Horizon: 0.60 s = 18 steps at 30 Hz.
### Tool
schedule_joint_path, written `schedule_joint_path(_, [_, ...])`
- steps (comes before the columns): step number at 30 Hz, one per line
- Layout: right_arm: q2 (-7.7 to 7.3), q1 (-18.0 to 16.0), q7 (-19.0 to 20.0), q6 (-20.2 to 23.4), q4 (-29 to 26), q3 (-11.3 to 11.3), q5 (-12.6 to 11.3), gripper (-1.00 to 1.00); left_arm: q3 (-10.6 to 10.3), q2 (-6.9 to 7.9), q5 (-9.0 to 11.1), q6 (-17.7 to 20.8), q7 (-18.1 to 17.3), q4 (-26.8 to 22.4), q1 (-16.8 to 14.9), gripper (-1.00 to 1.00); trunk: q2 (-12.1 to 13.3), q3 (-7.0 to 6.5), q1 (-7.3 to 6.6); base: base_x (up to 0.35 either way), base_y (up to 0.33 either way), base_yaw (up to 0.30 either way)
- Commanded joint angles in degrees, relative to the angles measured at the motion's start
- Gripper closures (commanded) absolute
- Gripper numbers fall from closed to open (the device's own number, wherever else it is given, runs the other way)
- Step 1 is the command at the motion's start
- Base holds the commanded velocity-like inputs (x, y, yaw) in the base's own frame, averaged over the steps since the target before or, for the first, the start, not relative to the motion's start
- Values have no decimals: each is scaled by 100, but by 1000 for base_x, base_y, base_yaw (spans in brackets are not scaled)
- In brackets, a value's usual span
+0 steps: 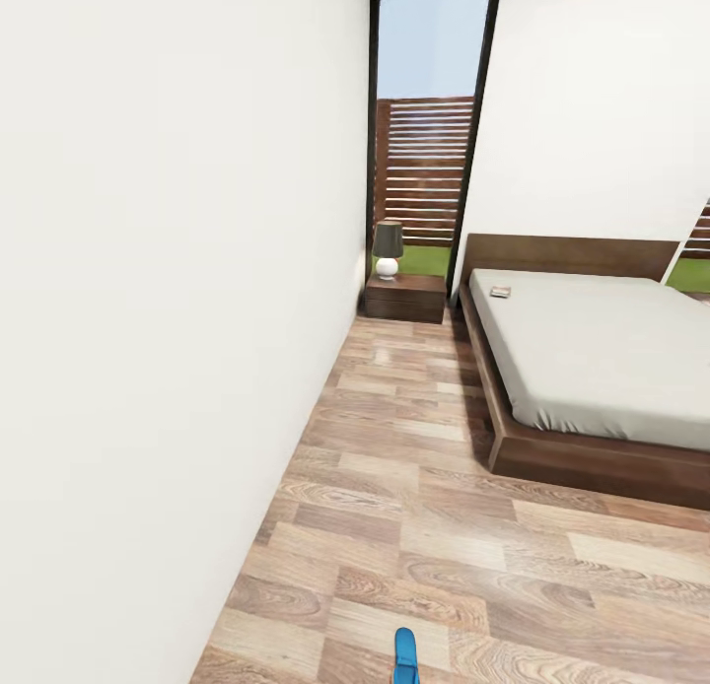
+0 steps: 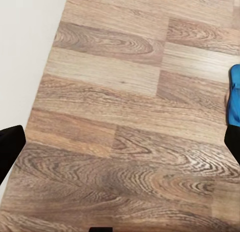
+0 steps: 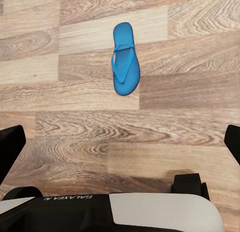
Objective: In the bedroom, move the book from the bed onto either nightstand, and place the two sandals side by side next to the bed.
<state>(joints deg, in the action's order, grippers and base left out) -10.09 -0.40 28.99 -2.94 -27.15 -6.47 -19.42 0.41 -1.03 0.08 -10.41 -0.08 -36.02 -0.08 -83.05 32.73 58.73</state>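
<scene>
One bright blue sandal [image 1: 405, 656] lies on the wood floor at the bottom edge of the head view. In the right wrist view this sandal [image 3: 125, 59] is whole, toe strap up, lying well beyond my open right gripper [image 3: 120, 144]. A blue sandal's edge [image 2: 234, 94] shows at the side of the left wrist view, by one finger of my open left gripper [image 2: 120, 147]. The book [image 1: 500, 292] rests on the bed [image 1: 592, 359] near the headboard. A nightstand [image 1: 404, 297] stands in the far corner, left of the bed.
A white wall [image 1: 148, 319] runs close along my left. A lamp [image 1: 388, 247] sits on the nightstand before a tall dark-framed window [image 1: 424, 122]. A floor strip [image 1: 414, 418] runs between wall and bed. My own base [image 3: 125, 212] shows in the right wrist view.
</scene>
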Motion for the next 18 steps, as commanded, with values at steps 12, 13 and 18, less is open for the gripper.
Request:
schedule_joint_path(12, [7, -4, 36, 1, 8, -8, -35, -100, 3, -2, 1, -13, -1, -1, -1, -100, -2, 5, 0, 0, 0, 0])
schedule_joint_path(13, [7, -4, 36, 2, 8, -9, -35, -100, 3, -2, 1, -13, -1, -1, -1, -100, -2, 5, 0, 0, 0, 0])
schedule_joint_path(18, [7, -4, 36, -2, 8, -4, -33, -100, -1, -7, 1, -9, -1, -1, -1, -100, -2, 5, 0, 0, 0, 0])
